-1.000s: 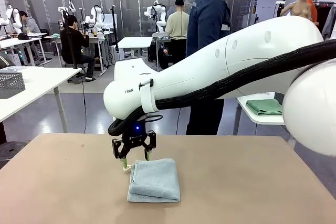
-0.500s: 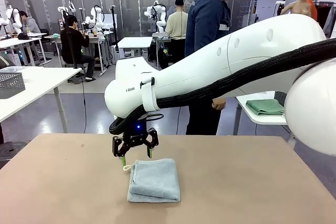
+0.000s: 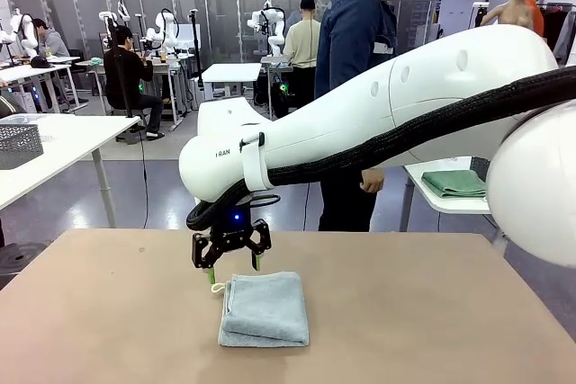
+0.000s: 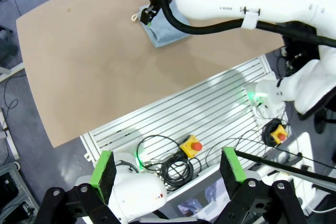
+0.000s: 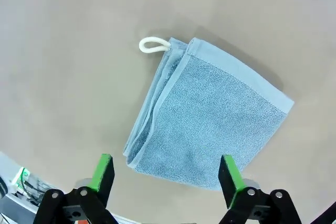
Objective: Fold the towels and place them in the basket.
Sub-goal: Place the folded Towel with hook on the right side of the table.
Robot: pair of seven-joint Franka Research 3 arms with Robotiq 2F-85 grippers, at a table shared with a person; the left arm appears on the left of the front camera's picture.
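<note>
A pale blue-grey towel lies folded into a thick square on the brown table, its white loop sticking out at one corner. My right gripper hangs open just above the towel's far left corner, holding nothing; the right wrist view looks straight down on the towel between the green pads. My left gripper is open, raised high over the robot's base, far from the towel. A green towel lies folded on a small white table behind. The basket is on a white table at the left.
A person in a dark jacket stands at the far side of the table. A grey mesh basket sits on a white table at the left. Red stop buttons and cables lie on the robot's base.
My right gripper has risen a little off the towel's far corner and stands open above it. The towel lies as before.
</note>
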